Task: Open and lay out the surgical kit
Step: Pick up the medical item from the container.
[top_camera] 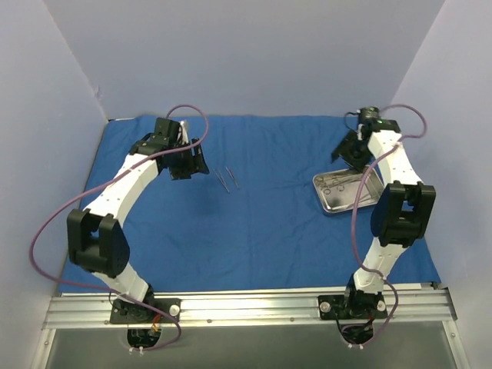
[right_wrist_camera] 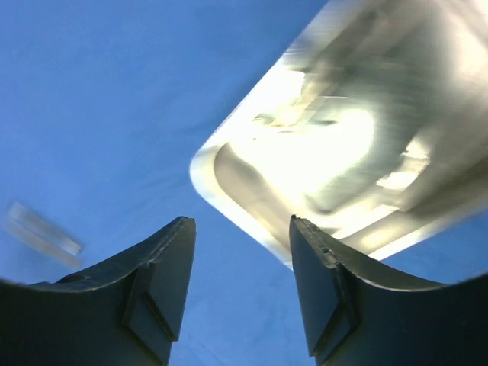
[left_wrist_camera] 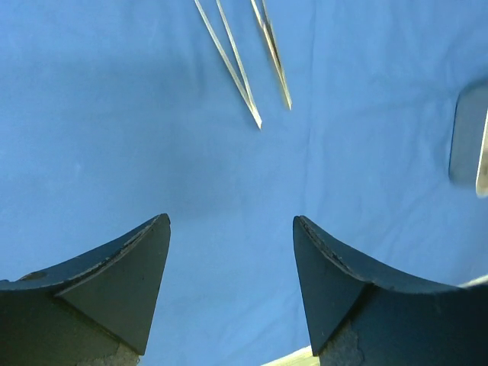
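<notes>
The royal-blue cloth wrap lies spread flat over the table. Two thin silver instruments rest side by side on it, left of centre. They show at the top of the left wrist view as one pair of slim tips and a second pair. My left gripper hovers just left of them, and its jaws are open over bare cloth. The steel tray sits at the right with silver instruments inside. My right gripper hangs over the tray's far corner, open and empty.
Pale walls close in the left, back and right of the table. A metal rail carrying both arm bases runs along the near edge. The tray's rim shows at the right edge of the left wrist view. A blurred silver object lies on the cloth.
</notes>
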`<state>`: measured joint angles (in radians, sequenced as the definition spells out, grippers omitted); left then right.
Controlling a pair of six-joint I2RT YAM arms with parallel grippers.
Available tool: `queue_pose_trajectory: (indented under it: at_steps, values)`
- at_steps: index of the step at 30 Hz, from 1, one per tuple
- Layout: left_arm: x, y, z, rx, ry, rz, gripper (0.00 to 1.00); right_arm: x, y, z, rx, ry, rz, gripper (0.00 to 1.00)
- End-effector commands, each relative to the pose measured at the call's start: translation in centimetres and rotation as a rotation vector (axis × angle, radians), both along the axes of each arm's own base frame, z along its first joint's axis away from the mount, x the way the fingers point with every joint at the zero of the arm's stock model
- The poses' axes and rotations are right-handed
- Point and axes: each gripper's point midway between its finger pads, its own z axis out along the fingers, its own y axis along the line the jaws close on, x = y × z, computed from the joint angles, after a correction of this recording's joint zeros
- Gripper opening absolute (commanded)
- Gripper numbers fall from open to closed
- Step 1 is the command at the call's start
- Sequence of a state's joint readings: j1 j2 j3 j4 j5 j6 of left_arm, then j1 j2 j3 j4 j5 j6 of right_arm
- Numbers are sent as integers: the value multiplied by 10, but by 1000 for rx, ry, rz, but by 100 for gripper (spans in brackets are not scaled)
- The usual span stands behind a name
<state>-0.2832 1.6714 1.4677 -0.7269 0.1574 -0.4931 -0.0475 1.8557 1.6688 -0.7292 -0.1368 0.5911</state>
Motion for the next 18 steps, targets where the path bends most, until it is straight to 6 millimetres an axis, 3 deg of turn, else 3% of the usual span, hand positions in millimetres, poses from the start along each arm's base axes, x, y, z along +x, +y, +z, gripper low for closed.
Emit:
queue_pose_trajectory:
  at_steps: [1, 6, 8, 14, 18]
  values:
    - [-5, 19, -2, -7, -61, -95, 74, -35, -39, -19, -8, 140, -133, 51]
    - [5, 62, -6, 3, -57, -23, 74, -61, -92, -33, -87, 252, -219, 50]
    - [14, 79, -15, 18, -38, 12, 74, -61, -100, -40, -99, 255, -226, 50]
    - [24, 107, -27, 80, 34, 30, 73, -50, -113, -74, -103, 282, -208, 50]
    - [30, 108, -37, 72, 67, 37, 73, -45, -110, -94, -82, 302, -220, 50]
